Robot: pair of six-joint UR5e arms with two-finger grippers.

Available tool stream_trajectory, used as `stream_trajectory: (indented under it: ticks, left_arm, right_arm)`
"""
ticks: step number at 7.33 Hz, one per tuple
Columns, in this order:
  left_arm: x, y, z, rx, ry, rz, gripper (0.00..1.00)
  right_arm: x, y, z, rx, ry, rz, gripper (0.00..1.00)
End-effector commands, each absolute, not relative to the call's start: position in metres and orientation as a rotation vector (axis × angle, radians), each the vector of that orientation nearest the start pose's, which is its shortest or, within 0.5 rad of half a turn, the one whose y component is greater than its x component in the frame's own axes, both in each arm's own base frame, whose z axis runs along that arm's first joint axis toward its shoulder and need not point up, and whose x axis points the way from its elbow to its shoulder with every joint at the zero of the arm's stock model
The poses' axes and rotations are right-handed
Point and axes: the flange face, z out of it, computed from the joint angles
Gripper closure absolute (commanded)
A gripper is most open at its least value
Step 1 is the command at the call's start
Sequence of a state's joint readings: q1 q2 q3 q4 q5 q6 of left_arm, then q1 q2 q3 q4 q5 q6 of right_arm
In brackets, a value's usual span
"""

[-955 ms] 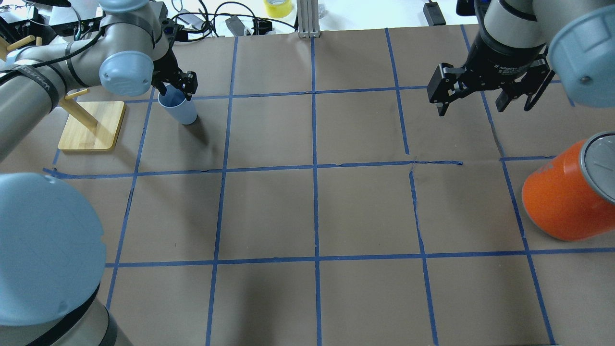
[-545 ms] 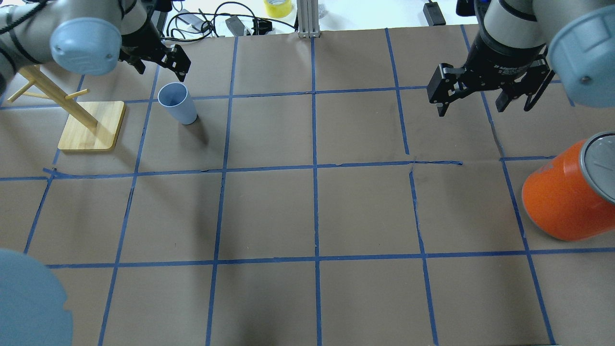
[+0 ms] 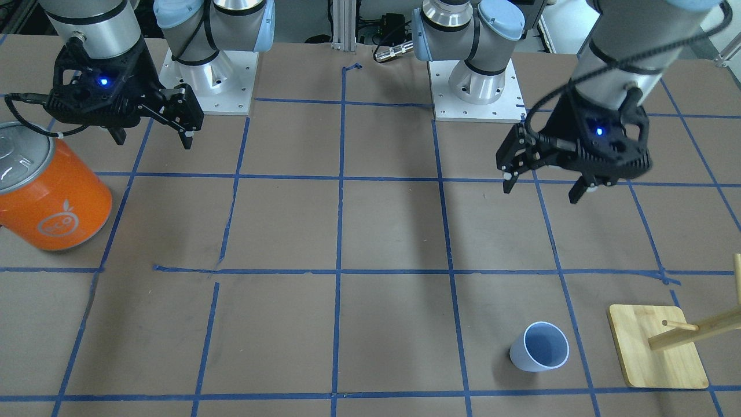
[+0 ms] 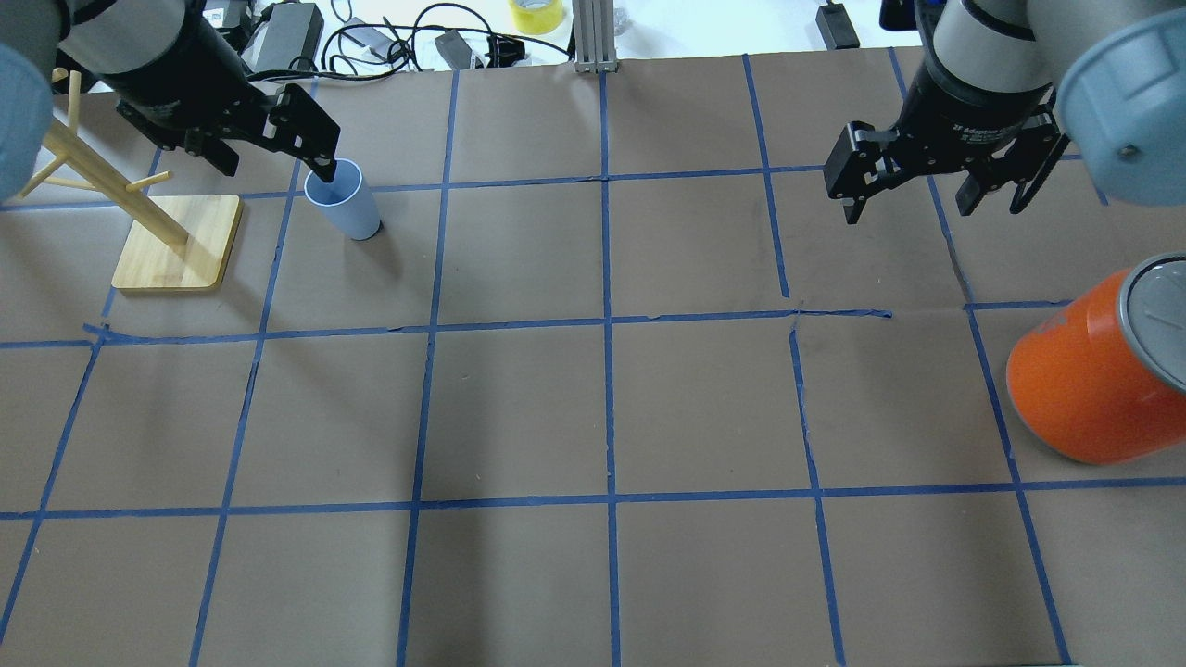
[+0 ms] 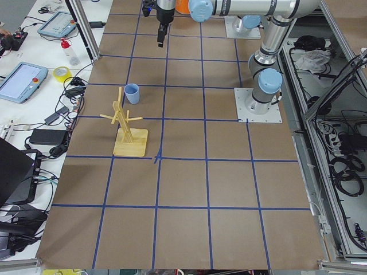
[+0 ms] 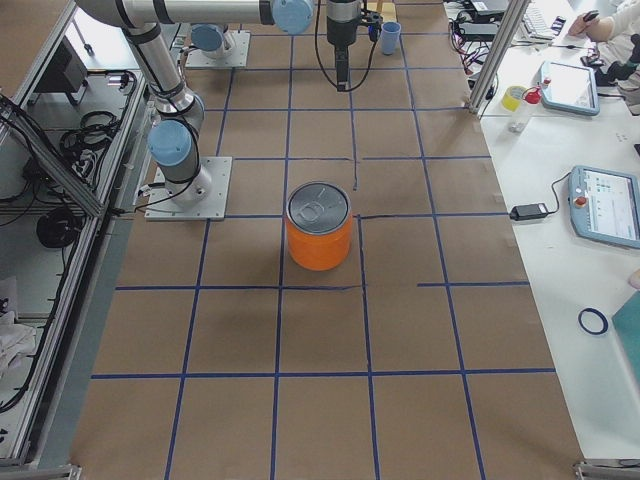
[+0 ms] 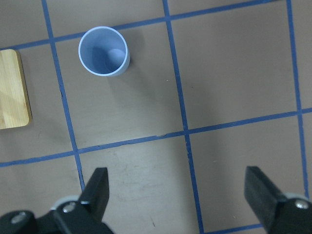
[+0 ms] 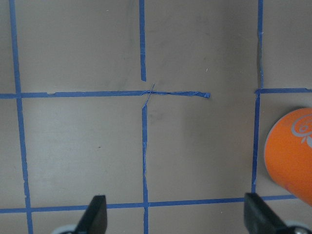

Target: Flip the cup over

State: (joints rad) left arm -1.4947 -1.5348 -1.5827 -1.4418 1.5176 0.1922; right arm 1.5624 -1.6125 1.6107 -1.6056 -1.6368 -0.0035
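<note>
- The cup [image 3: 539, 346] [image 4: 343, 199] [image 7: 104, 50] is standing upright on the table [image 4: 704, 398], mouth facing up and its bluish inside showing.
- It is sitting in a blue-taped square on the robot's left side, far from the robot's base and just beside the wooden peg stand [image 3: 657, 347] [image 4: 176, 243]. One tape line is running between the two, and they are not touching.
- The left gripper [image 3: 541, 191] [image 4: 276, 167] [image 7: 180, 195] is hovering above the table with its jaws spread wide and nothing between them.
- In the overhead view one of its fingers is overlapping the cup's rim. The front-facing and wrist views are showing the gripper raised and well apart from the cup, on the robot's side of it.
- The right gripper [image 3: 153, 142] [image 4: 908, 211] [image 8: 173, 214] is hanging over bare brown paper on the other side of the table, with its jaws also wide apart and holding nothing.
- The big orange can [image 3: 55, 200] [image 4: 1084, 380] [image 8: 292, 156] is sitting near the right gripper, well in from the table's edge on the robot's right, well apart from the cup.
</note>
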Motion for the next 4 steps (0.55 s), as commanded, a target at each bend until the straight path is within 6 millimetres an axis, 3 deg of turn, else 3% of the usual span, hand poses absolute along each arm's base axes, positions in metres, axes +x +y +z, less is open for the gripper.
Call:
stream_trajectory:
  ticks: [1,2,4]
  left_arm:
    - [-0.109,-0.482,0.509,-0.040,3.180,-0.251,0.00]
    - [-0.131,-0.478,0.509,-0.050,3.161,-0.252,0.00]
    - [-0.150,-0.472,0.505,0.023,3.056,-0.231,0.00]
  right_arm:
    - [0.122,-0.480,0.492,0.009,3.206,-0.061,0.00]
    - [0.122,-0.480,0.493,0.010,3.206,-0.068,0.00]
    - [0.124,-0.478,0.492,0.011,3.192,-0.053,0.00]
